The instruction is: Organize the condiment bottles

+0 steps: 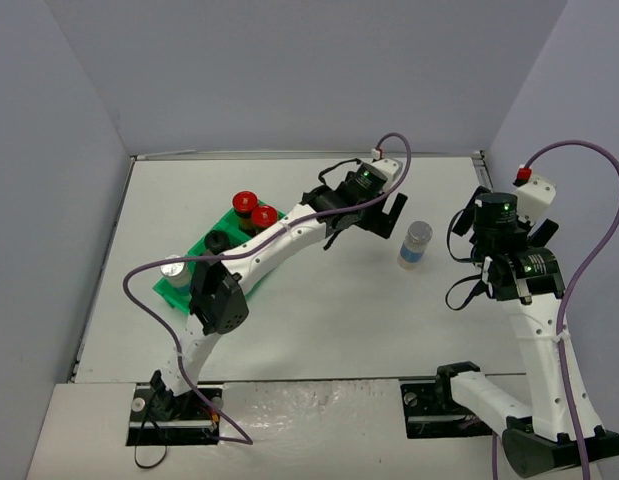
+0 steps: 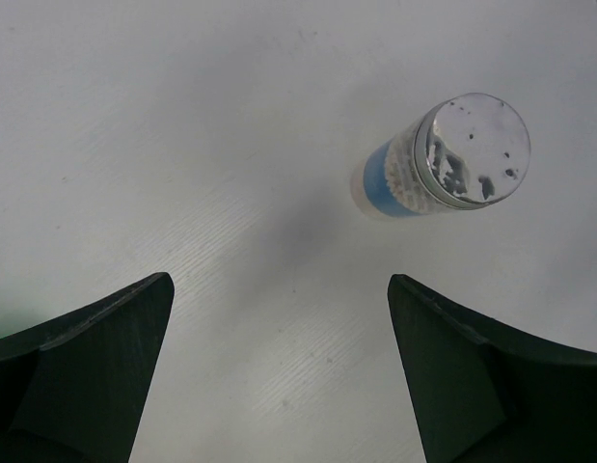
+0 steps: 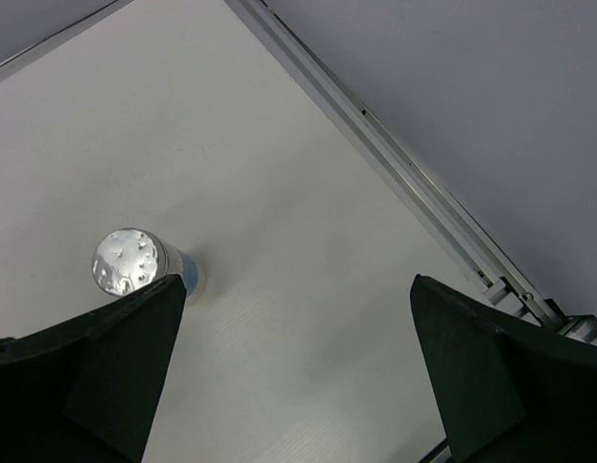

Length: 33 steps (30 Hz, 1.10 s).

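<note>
The left arm (image 1: 279,240) lay across the green tray (image 1: 227,216), hiding its near compartments; what sat beneath the arm could not be told. In the left wrist view, the fingers (image 2: 86,367) of the left gripper (image 2: 279,285) ran off the bottom edge, and the print on the blue label of the lone silver-capped jar (image 2: 452,159) was too small to read. In the right wrist view, one of the fingers (image 3: 95,367) of the right gripper (image 3: 298,285) covered that jar's lower body, and both were cut off below.
</note>
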Each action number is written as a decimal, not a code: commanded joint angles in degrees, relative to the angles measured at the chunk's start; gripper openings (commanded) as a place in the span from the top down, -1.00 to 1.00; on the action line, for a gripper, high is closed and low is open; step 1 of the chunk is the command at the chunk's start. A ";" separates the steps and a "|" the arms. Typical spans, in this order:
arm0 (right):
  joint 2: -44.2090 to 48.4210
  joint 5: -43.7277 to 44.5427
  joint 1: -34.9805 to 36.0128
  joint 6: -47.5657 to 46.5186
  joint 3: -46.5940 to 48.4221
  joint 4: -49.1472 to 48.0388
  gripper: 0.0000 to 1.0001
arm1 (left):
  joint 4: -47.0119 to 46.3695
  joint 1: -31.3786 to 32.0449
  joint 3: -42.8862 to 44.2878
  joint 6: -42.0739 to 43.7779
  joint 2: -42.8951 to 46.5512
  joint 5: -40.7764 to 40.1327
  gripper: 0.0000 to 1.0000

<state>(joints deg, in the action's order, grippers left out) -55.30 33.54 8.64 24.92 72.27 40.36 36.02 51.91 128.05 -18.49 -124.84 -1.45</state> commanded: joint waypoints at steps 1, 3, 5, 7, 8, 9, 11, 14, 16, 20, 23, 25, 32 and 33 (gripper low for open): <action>1.37 1.25 -0.29 1.06 2.05 -0.06 -1.00 | -13.58 1.19 -0.09 2.49 1.47 8.22 -0.83; 1.52 0.81 -0.29 1.27 2.18 0.34 -1.00 | -18.26 1.54 -0.93 2.30 0.78 10.13 -0.84; 1.73 0.50 -0.23 1.36 2.26 0.51 -1.00 | -20.01 1.85 -0.61 1.99 -0.34 11.67 -0.85; 2.06 0.75 -0.29 1.20 2.26 0.75 -1.00 | -21.58 2.01 1.49 1.82 -1.95 13.07 -0.86; 2.12 0.97 -0.29 1.03 2.26 0.93 -1.00 | -22.39 2.12 1.73 1.87 -2.53 13.76 -0.86; 2.16 1.07 -0.29 0.87 2.40 1.08 -1.00 | -23.25 2.20 1.90 1.88 -2.93 14.24 -0.87; 2.22 1.18 -0.25 0.66 2.65 1.34 -1.00 | -24.71 2.31 2.28 1.83 -3.65 15.32 -0.90; 2.24 1.07 -0.29 0.65 2.70 1.39 -1.00 | -25.54 2.40 3.66 1.55 -5.53 16.58 -0.92; 2.31 0.92 -0.29 0.65 2.62 1.46 -1.00 | -25.98 2.48 4.03 1.85 -6.69 17.35 -0.92; 2.53 1.14 -0.26 0.39 2.39 1.75 -1.00 | -27.68 2.75 3.76 2.64 -7.38 17.78 -0.93; 2.98 1.18 -0.29 0.46 1.85 1.99 -1.00 | -27.85 2.84 4.54 3.67 -8.44 17.46 -0.93; 3.20 1.20 -0.29 0.45 1.63 2.05 -1.00 | -27.92 2.84 4.88 4.19 -8.84 17.47 -0.93; 3.56 1.44 -0.29 0.07 1.41 2.32 -1.00 | -27.82 2.84 7.92 4.61 -11.44 18.51 -0.94; 3.63 1.44 -0.29 0.04 1.47 2.37 -1.00 | -27.77 2.84 8.50 4.47 -11.89 18.68 -0.94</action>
<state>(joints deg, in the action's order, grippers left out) -51.82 33.54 8.64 25.43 72.64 43.67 12.51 54.33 130.46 -14.98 -137.06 15.56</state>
